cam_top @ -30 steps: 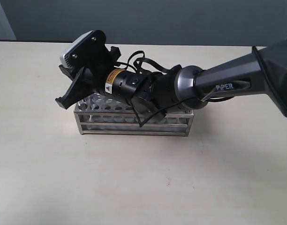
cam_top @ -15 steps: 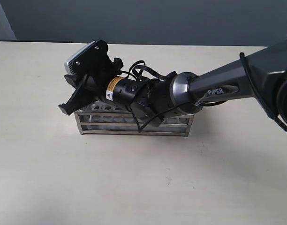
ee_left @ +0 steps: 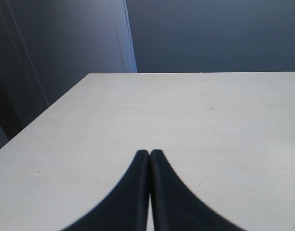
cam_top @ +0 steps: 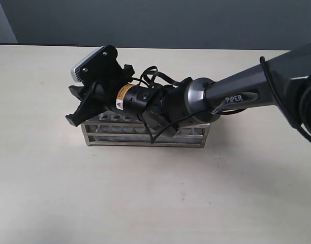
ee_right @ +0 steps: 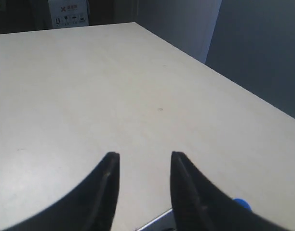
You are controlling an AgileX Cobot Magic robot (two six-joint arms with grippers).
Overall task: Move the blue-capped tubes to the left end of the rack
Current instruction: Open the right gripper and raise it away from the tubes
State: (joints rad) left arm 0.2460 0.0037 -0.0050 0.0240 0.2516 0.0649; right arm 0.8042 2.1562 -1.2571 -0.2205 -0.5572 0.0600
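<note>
Lower than a second ago, our right end effector (ee_right: 145,156) hangs over the left end of the rack (cam_top: 145,138), mid-table. One tube (ee_right: 240,204) shows its blue cap beside the parted, empty fingers; we judge it seated, so released. Our left end effector (ee_left: 149,154) rests closed, empty.

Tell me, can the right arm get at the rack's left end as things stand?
Probably yes: the right hand hangs open over the left end of the rack, with nothing visible between them.
</note>
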